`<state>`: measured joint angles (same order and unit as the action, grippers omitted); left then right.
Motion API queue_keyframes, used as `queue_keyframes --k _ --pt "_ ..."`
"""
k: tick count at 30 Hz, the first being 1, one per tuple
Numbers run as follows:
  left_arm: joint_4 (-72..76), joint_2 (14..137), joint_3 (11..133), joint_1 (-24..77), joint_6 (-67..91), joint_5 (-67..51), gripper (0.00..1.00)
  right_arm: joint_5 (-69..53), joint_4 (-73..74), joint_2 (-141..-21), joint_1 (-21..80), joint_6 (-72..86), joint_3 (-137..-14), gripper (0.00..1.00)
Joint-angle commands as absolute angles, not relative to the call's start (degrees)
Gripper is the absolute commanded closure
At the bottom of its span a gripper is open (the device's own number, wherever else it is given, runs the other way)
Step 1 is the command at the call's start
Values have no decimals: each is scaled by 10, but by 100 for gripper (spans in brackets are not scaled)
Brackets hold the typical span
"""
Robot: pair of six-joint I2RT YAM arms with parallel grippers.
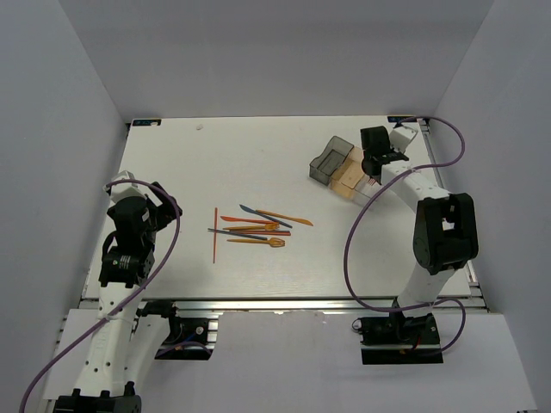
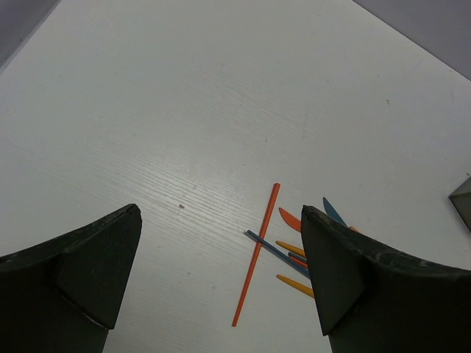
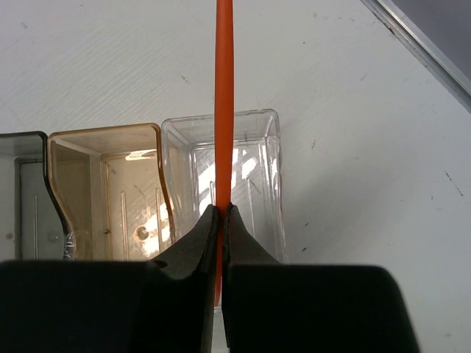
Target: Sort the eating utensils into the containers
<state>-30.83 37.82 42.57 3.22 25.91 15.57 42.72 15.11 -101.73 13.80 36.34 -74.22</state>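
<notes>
Orange sticks (image 3: 224,95), two; bins (image 3: 103,132), three.

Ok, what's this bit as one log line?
right gripper: holds orange stick | over clear bin | left gripper: open, empty

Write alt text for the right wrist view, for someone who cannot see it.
The right gripper holds a thin orange stick between shut fingers; the stick runs straight up the frame, across the clear bin. Left of that bin stand the amber bin and the edge of the dark grey bin, in a row on the white table.
</notes>
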Motion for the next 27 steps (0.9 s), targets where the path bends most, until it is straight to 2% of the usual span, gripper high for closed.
queue_keyframes --k 1,5,12,14,15,16,17,27 --pt "-299 376 420 36 254 150 2 428 126 -1018 132 375 -744 100" --pt "-300 376 420 38 254 153 2 388 106 -1028 128 361 -732 100" --pt "-300 377 421 40 254 155 2 391 109 -1041 128 362 -715 100" --pt "-300 378 421 40 254 155 2 388 109 -1038 129 361 -710 89" --pt "-300 379 421 40 254 155 2 387 109 -1037 129 362 -707 68" --pt "-301 379 422 40 254 155 2 385 112 -1035 129 362 -706 55" --pt "-300 379 422 40 254 155 2 383 113 -1034 129 363 -705 51" --pt "-301 381 422 41 254 152 2 335 102 -962 133 332 -727 49"
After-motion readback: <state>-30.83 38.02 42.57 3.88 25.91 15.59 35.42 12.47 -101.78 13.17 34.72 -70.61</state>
